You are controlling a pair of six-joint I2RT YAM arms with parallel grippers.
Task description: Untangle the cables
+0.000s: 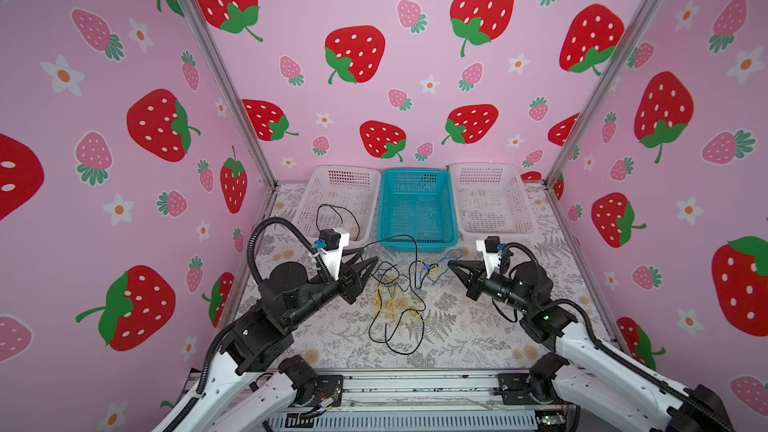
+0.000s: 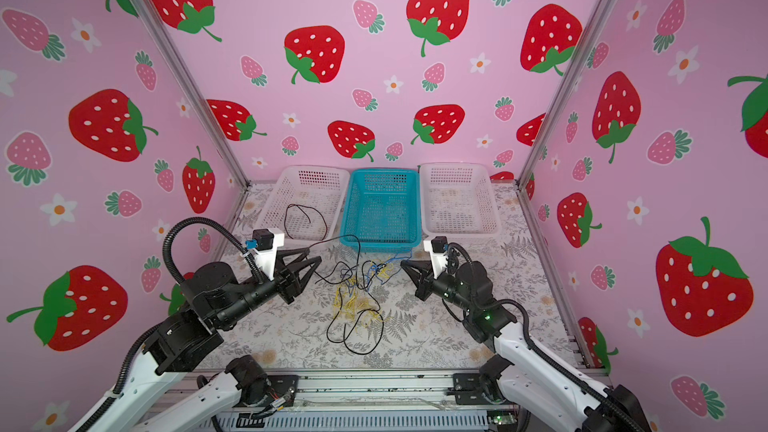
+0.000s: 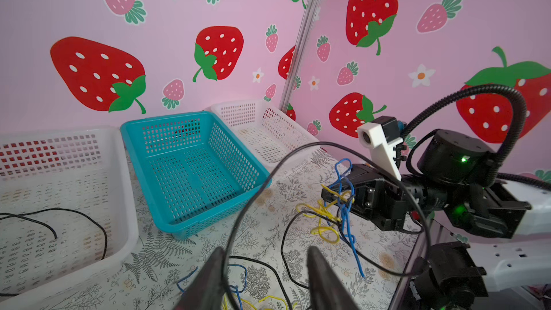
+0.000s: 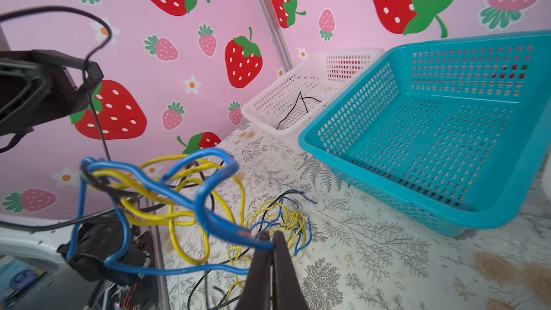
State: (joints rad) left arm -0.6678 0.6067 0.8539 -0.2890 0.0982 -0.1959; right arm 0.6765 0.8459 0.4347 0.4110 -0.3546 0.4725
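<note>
The cables [image 1: 395, 305] lie in a tangle of black, yellow and blue strands on the flowered table between my grippers. My right gripper [image 1: 449, 263] [image 4: 269, 234] is shut on a blue cable [image 4: 208, 186] and holds it off the table, with yellow strands [image 4: 179, 216] hanging knotted around it. My left gripper [image 1: 370, 257] [image 3: 265, 250] is open. A long black cable loop [image 3: 320, 143] leans against one of its fingers [image 3: 214, 275] and arcs over toward the right arm. Another black cable [image 3: 68, 210] lies in the left white basket [image 1: 332, 170].
Three baskets stand in a row at the back: the white one on the left, a teal one [image 1: 415, 172] in the middle, a white one [image 1: 486, 168] on the right. Strawberry-print walls close in three sides. A metal rail [image 1: 415, 384] runs along the front edge.
</note>
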